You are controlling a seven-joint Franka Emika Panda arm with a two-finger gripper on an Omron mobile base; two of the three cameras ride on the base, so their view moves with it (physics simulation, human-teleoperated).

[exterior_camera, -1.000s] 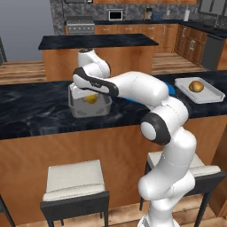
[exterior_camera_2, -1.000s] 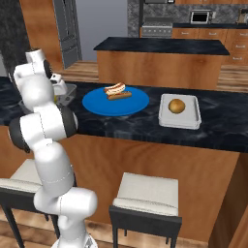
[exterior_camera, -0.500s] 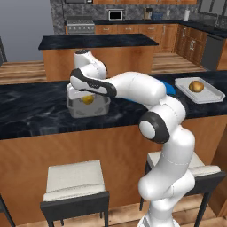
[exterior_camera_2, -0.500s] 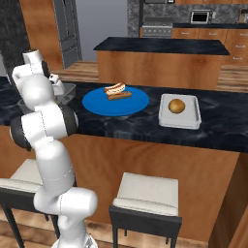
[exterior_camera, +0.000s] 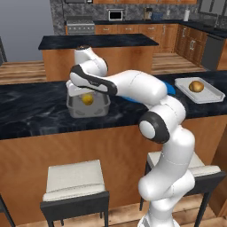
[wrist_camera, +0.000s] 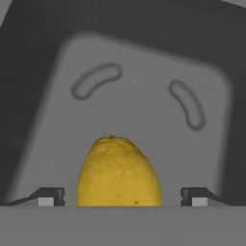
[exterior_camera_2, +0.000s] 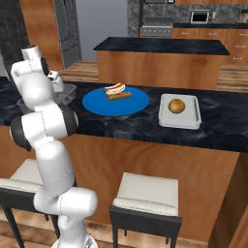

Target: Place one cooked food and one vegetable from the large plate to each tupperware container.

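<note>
Gripper (wrist_camera: 123, 196) sits low over the deep grey tub (exterior_camera: 74, 107) at the left end of the counter (exterior_camera: 26, 111). Jaws stand wide, tips well clear of the yellow ball (wrist_camera: 118, 173) on either side; nothing gripped. The ball shows through the tub wall in the left base view (exterior_camera: 88, 99), so it looks delivered, though whether it rests on the tub floor I cannot tell.

Elsewhere: brown ball (exterior_camera_2: 177, 105) in the pale tray (exterior_camera_2: 190, 118) to the right; both hot dogs (exterior_camera_2: 116, 91) on the blue plate (exterior_camera_2: 97, 104), between tub and tray.

Judged stage: release of the first vegetable into the tub. About half done; two hot dogs left to move, one per container.

To do this step well:
- Keep the jaws wide and lift straight up along the tub's axis, so neither tip catches the ball or a wall.
- Clear the rim fully before swinging toward the plate; the wrist hangs close over the near wall.
- The ball may roll; a slow retreat avoids nudging it.
</note>
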